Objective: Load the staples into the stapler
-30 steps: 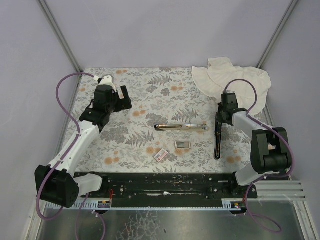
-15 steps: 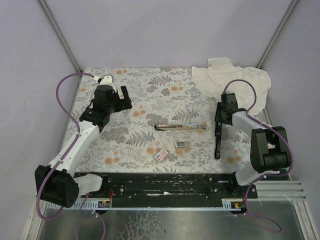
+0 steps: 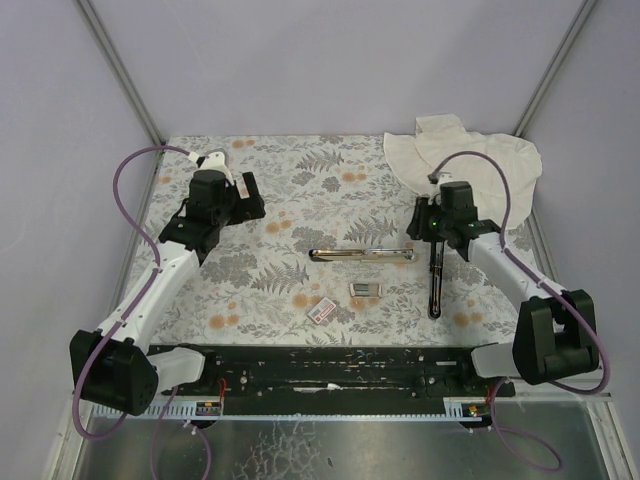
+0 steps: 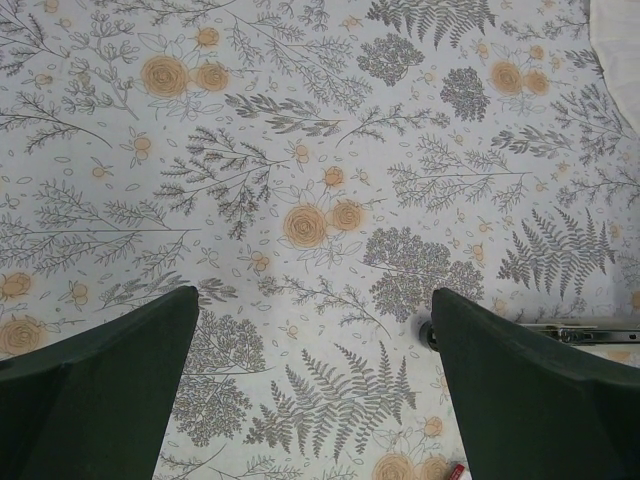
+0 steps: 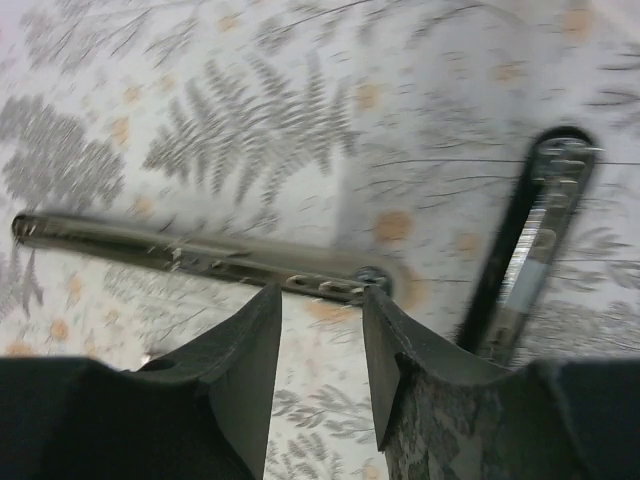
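The stapler lies opened flat on the floral cloth. Its chrome magazine rail (image 3: 360, 254) (image 5: 190, 255) runs left to right. A separate long black piece (image 3: 434, 285) (image 5: 530, 260) points toward the near edge. Just in front of the rail sits a small tray (image 3: 365, 289) with grey staples in it, as far as I can tell. The white sleeve with a pink-red label (image 3: 322, 311) lies to its left. My right gripper (image 3: 428, 222) (image 5: 322, 300) hovers near the right end of the rail, open and empty. My left gripper (image 3: 245, 195) (image 4: 315, 320) is wide open above bare cloth at the back left.
A crumpled white cloth (image 3: 465, 155) (image 4: 615, 40) lies at the back right corner. The left wrist view catches the rail's left end (image 4: 575, 332) and a red corner of the sleeve (image 4: 457, 469). A black rail with the arm bases (image 3: 330, 365) runs along the near edge.
My right gripper has swung left from above the black piece to the right end of the chrome rail, and its jaws have widened. The left arm has not moved.
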Action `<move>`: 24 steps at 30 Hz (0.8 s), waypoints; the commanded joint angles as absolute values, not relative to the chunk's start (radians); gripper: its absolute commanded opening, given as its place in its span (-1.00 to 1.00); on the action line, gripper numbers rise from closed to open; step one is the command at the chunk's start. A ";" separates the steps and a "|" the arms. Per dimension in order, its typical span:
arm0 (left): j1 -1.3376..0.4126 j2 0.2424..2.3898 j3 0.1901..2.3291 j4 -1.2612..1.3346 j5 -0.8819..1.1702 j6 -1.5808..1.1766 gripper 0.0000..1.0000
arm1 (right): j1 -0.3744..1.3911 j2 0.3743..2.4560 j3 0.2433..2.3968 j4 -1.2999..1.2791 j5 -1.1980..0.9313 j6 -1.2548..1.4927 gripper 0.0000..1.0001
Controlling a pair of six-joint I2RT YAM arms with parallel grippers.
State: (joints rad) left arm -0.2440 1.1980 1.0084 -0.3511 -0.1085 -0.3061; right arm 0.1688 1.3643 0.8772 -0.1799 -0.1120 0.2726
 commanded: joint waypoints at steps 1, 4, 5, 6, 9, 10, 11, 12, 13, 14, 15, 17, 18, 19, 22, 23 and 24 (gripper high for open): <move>-0.238 1.207 1.009 -0.328 -0.087 -0.314 1.00 | 0.362 1.350 0.881 -0.243 -0.174 0.278 -0.11; -0.238 1.210 1.008 -0.328 -0.088 -0.314 1.00 | 0.466 1.366 0.852 -0.250 -0.139 0.352 -0.10; -0.238 1.210 1.008 -0.328 -0.089 -0.314 1.00 | 0.500 1.370 0.842 -0.244 -0.123 0.372 -0.10; -0.238 1.210 1.008 -0.328 -0.090 -0.314 1.00 | 0.531 1.374 0.832 -0.241 -0.103 0.396 -0.09; -0.238 1.210 1.008 -0.328 -0.092 -0.316 1.00 | 0.604 1.393 0.820 -0.247 -0.040 0.499 -0.05; -0.238 1.211 1.007 -0.328 -0.091 -0.316 1.00 | 0.622 1.396 0.815 -0.243 -0.019 0.536 -0.01; -0.238 1.211 1.008 -0.328 -0.091 -0.316 1.00 | 0.639 1.397 0.810 -0.240 0.003 0.571 0.02; -0.239 1.210 1.008 -0.328 -0.091 -0.316 1.00 | 0.655 1.400 0.805 -0.236 0.028 0.599 0.04; -0.238 1.210 1.007 -0.328 -0.092 -0.316 1.00 | 0.670 1.402 0.805 -0.236 0.047 0.622 0.04; -0.238 1.210 1.007 -0.328 -0.091 -0.316 1.00 | 0.682 1.407 0.806 -0.237 0.067 0.642 0.04; -0.238 1.208 1.008 -0.328 -0.092 -0.315 1.00 | 0.694 1.414 0.811 -0.240 0.085 0.656 0.04; -0.238 1.207 1.008 -0.328 -0.091 -0.316 1.00 | 0.716 1.434 0.824 -0.255 0.122 0.678 0.05; -0.238 1.206 1.008 -0.328 -0.091 -0.316 1.00 | 0.726 1.442 0.833 -0.264 0.137 0.687 0.05; -0.238 1.205 1.008 -0.328 -0.089 -0.316 1.00 | 0.734 1.451 0.840 -0.275 0.149 0.692 0.05; -0.239 1.200 1.008 -0.328 -0.090 -0.315 1.00 | 0.753 1.471 0.849 -0.282 0.172 0.706 0.06; -0.238 1.201 1.008 -0.328 -0.090 -0.316 1.00 | 0.760 1.477 0.852 -0.282 0.178 0.709 0.06; -0.238 1.199 1.007 -0.328 -0.089 -0.316 1.00 | 0.767 1.484 0.855 -0.282 0.185 0.711 0.06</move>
State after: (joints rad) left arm -0.2440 1.2079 1.0084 -0.3511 -0.0959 -0.3161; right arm 0.7380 1.4681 0.8032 -0.2649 0.1020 0.6594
